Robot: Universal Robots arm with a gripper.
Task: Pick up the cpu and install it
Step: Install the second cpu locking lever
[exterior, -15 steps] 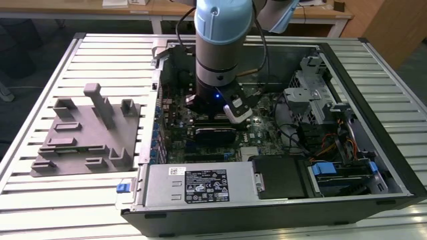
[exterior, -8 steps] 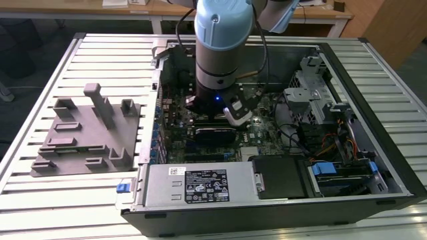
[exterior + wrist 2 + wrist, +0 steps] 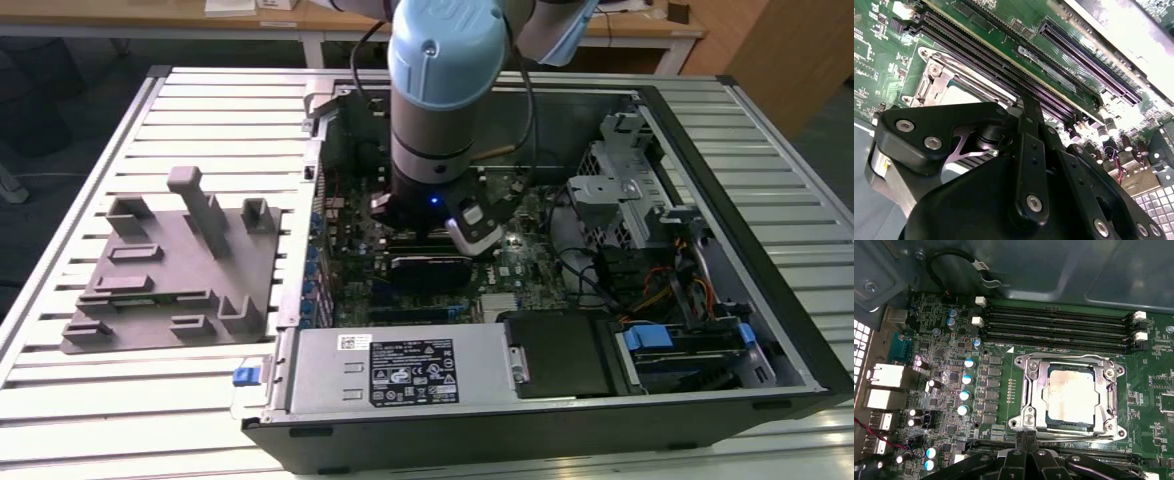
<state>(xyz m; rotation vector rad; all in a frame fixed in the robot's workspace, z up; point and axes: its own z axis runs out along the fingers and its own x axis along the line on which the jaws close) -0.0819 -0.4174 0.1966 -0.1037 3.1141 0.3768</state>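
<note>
1. Exterior view, from its left: a large grey plastic tray with upright posts [image 3: 174,265] lies on the slatted white metal table [image 3: 60,390], just beside the open black computer case [image 3: 747,300].
2. Centre of that view: the pale blue and grey robot arm [image 3: 447,90] reaches straight down into the case, over the green motherboard [image 3: 350,240].
3. In the first wrist view, the cpu [image 3: 1072,394], a small flat square chip with a pale silver top, sits inside the square silver metal-framed socket [image 3: 1069,395], below the rows of long black memory slots [image 3: 1056,330].
4. The black gripper [image 3: 1026,437] has its fingers drawn together into a narrow point, with nothing between them. The tip stands at the socket frame's near edge, just beside the chip rather than over it.
5. The chip is square, so no long axis is to be read; it lies flat in its seat, directly ahead of the fingertips.
6. The socket's load plate is closed over the chip.
7. In the second wrist view, the gripper's black linkage [image 3: 1024,165] hides most of the socket.
</note>
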